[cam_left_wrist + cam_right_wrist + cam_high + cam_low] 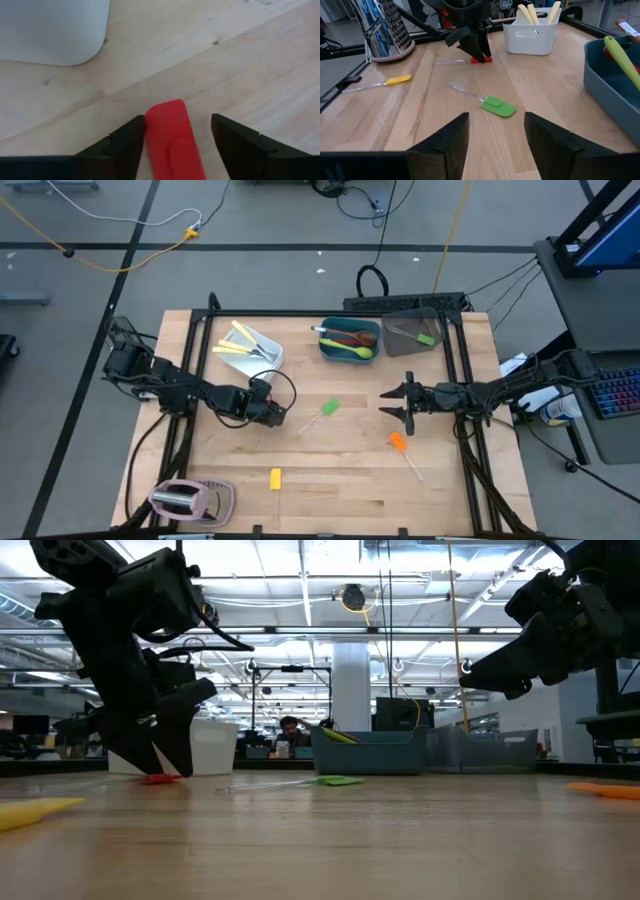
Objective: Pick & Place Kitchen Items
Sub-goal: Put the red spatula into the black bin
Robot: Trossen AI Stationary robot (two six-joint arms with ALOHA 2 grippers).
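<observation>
Kitchen items lie scattered over the wooden table (330,470) and in three tubs along its far side. A red spatula (172,137) rests flat on the wood just in front of the white tub (253,346), and the left gripper (175,145) is down over it with its fingers spread to either side of the red blade, near the blade but not closed on it; in the low view the fingertips reach the tabletop beside the red piece. The white tub holds cream-yellow knives (236,340) standing at an angle. A green spatula (327,409) with a clear handle lies mid-table between the two arms, a yellow spatula (275,478) lies nearer the front edge, and an orange spatula (398,441) lies just below the right gripper (390,406) in the high view. That gripper hangs above the table on the right side, its fingers wide apart and holding nothing. The teal tub (349,341) contains a green spoon (356,352) and reddish utensils, and the smoky-grey tub (414,330) beside it holds a small green-headed utensil (427,338). A metal grater with a pinkish base (185,499) sits at the front left corner of the table.
</observation>
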